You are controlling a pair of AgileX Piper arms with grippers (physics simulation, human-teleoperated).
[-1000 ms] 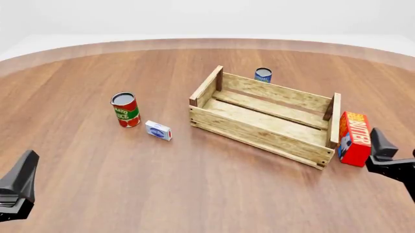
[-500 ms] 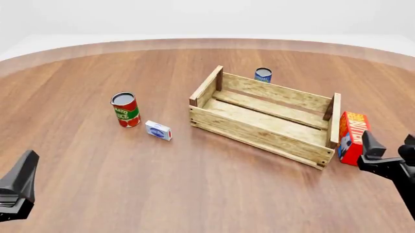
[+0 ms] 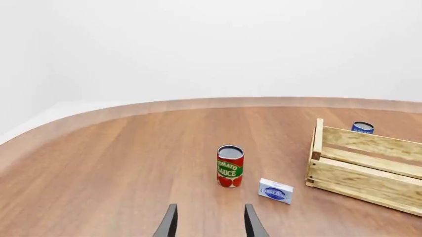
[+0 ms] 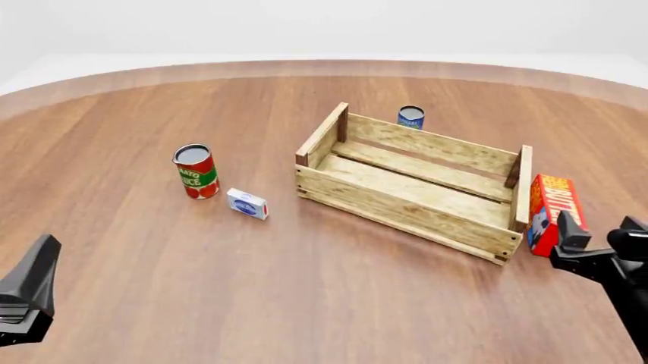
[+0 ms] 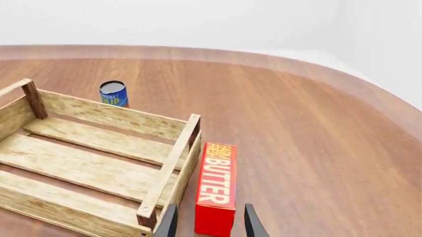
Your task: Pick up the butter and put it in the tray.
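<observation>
The butter (image 4: pixel 552 203), a red-orange carton with white lettering, lies on the table just outside the right end of the tray (image 4: pixel 405 210), a large pale slatted crate. My right gripper (image 4: pixel 597 229) is open and empty at the carton's near end. In the right wrist view the butter (image 5: pixel 216 182) lies between and just beyond the open gripper (image 5: pixel 209 221), beside the tray's end wall (image 5: pixel 177 160). My left gripper (image 3: pixel 209 223) is open and empty, far off at the front left (image 4: pixel 33 284).
A tomato sauce can (image 4: pixel 196 171) and a small white-and-blue box (image 4: pixel 247 203) stand left of the tray. A blue can (image 4: pixel 410 117) stands behind it, also seen in the right wrist view (image 5: pixel 113 93). The table's curved far edge (image 4: pixel 324 67) runs across the back.
My right gripper has drawn leftward and nearer to me, from the butter's right side to its near end. The butter, the tray and the left arm have not moved.
</observation>
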